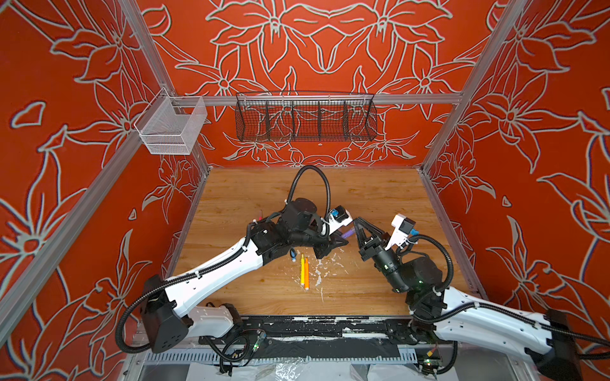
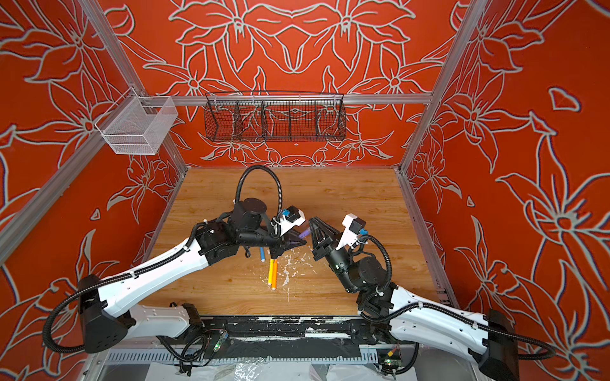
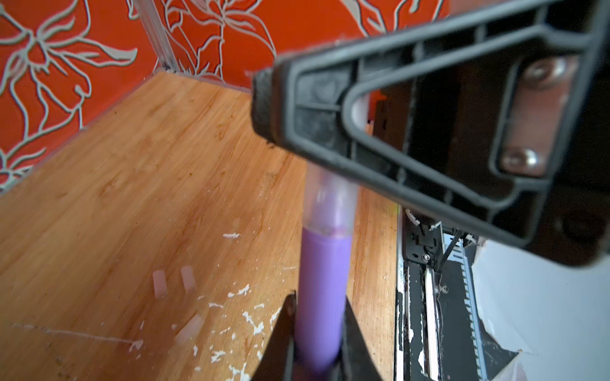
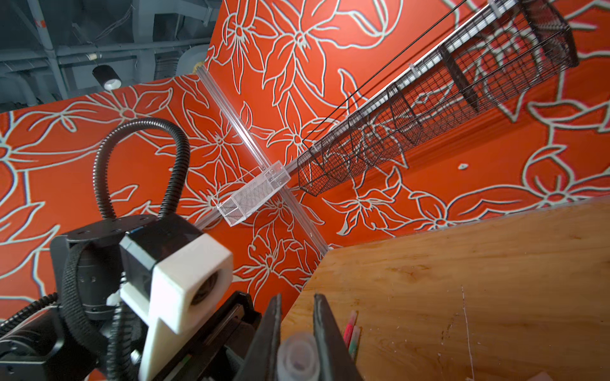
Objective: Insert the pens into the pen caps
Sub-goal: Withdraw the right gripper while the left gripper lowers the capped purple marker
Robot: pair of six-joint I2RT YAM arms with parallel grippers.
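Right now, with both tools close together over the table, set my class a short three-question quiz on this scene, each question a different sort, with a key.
1. True or false: the left tool is shut on the purple pen.
2. Which two lie side by side on the table? A yellow pen and orange pen; B purple pen and yellow pen; C purple pen and orange pen.
3. Fill in: the right tool grips a translucent ____.
Key: 1 true; 2 A; 3 cap.

Red floral walls, aluminium rail, black wire basket, white mesh bin, paint-flecked wooden tabletop.
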